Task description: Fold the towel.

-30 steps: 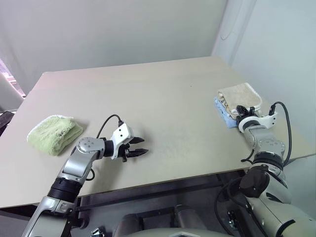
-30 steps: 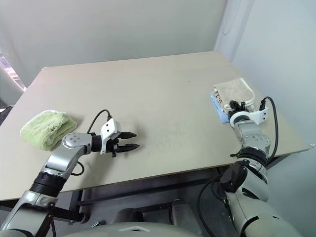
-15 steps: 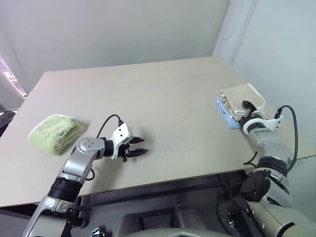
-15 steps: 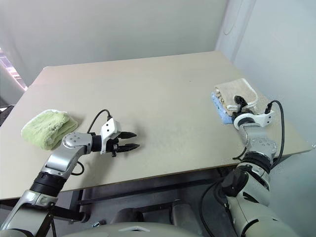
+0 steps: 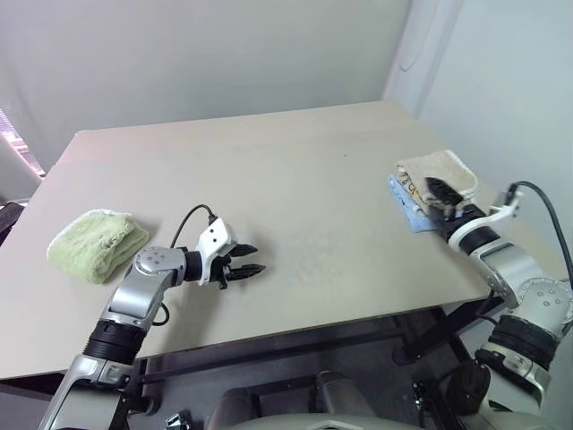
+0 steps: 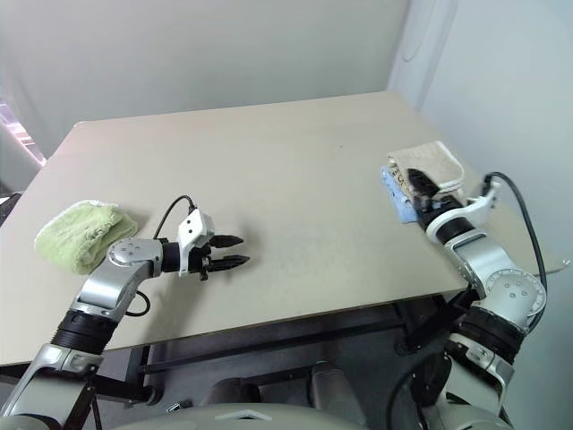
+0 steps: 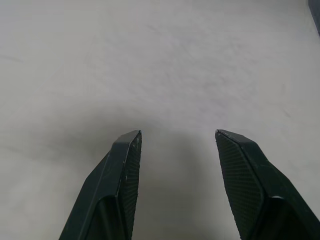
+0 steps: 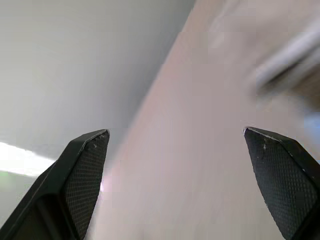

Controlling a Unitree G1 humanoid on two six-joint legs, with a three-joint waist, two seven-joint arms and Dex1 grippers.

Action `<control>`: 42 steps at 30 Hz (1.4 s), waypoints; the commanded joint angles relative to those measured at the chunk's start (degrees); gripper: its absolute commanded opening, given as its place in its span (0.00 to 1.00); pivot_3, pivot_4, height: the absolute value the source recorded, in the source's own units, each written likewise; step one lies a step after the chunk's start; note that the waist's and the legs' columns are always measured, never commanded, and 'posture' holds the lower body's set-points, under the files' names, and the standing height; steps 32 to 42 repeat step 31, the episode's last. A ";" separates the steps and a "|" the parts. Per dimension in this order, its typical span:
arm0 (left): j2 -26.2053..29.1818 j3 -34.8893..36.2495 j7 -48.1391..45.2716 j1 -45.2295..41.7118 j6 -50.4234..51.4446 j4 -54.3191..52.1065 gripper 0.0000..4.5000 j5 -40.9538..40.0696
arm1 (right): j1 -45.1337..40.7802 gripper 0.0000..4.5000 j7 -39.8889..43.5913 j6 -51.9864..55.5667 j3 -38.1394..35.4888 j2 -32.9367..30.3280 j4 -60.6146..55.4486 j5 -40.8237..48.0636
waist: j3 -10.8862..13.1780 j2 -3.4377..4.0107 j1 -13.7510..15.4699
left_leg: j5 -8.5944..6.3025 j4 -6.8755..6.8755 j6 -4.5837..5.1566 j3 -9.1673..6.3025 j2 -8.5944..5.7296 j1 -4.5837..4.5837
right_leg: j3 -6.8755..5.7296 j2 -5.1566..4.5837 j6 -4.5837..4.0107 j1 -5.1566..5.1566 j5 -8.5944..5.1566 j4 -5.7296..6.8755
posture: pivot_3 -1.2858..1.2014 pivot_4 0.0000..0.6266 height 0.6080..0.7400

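Beige towel [image 5: 436, 170] let go, folded on the blue towel [image 5: 405, 202].
Right tool [image 6: 419, 182], a second ago low by the towel's near edge, now hovers over it spread wide; left tool [image 5: 243, 260] half-spread above the counter [image 5: 295, 179], well apart — folding looks finished.

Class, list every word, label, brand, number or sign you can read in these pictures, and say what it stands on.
No text can be read anywhere.
The beige towel, folded on the light-blue towel, bears a small dark mark at its near edge: too small to read.
The green towel, table and both grippers carry no visible lettering.
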 commanded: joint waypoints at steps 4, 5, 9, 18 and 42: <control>2.09 2.62 0.67 -0.04 0.38 -2.24 0.55 -1.19 | -3.21 1.00 10.82 5.29 10.44 -8.83 -6.15 -0.09 | 0.01 -0.02 0.56 | 0.00 0.04 0.00 0.08 0.00 -0.03 | -0.07 -0.01 0.00 0.01 0.00 -0.04 | 0.52 0.00 0.92; 2.02 3.16 0.96 -0.05 0.65 -2.54 0.55 -1.69 | -3.27 1.00 13.63 4.74 12.86 -10.42 -6.64 -2.30 | 0.01 -0.04 1.33 | 0.00 0.03 0.00 0.08 -0.01 -0.06 | -0.08 -0.02 0.00 0.00 0.00 -0.07 | 0.52 0.00 0.92; 3.04 6.66 1.06 2.46 1.52 -6.11 0.55 -4.72 | 0.88 1.00 32.89 -26.08 29.69 -13.15 -8.27 -30.69 | 0.00 -0.07 1.70 | -0.01 -0.12 0.01 0.22 -0.08 -0.16 | -0.06 0.00 0.01 -0.16 0.00 -0.27 | 0.52 0.00 0.92; 4.44 10.72 1.93 5.59 0.18 -8.09 0.55 -6.07 | 4.13 1.00 51.28 -40.57 37.83 -13.62 0.94 -42.70 | 0.06 -0.21 2.17 | -0.02 -0.01 0.02 0.34 -0.14 -0.20 | -0.01 -0.06 0.08 -0.14 0.02 -0.30 | 0.52 0.00 0.92; 7.53 17.12 3.80 9.39 0.19 -7.64 0.55 -8.09 | 1.67 1.00 58.56 -45.32 39.96 -10.07 4.46 -48.21 | 0.06 -0.41 1.87 | -0.01 0.03 0.02 0.46 -0.10 -0.08 | 0.02 -0.10 0.05 -0.21 0.01 0.02 | 0.52 0.00 0.92</control>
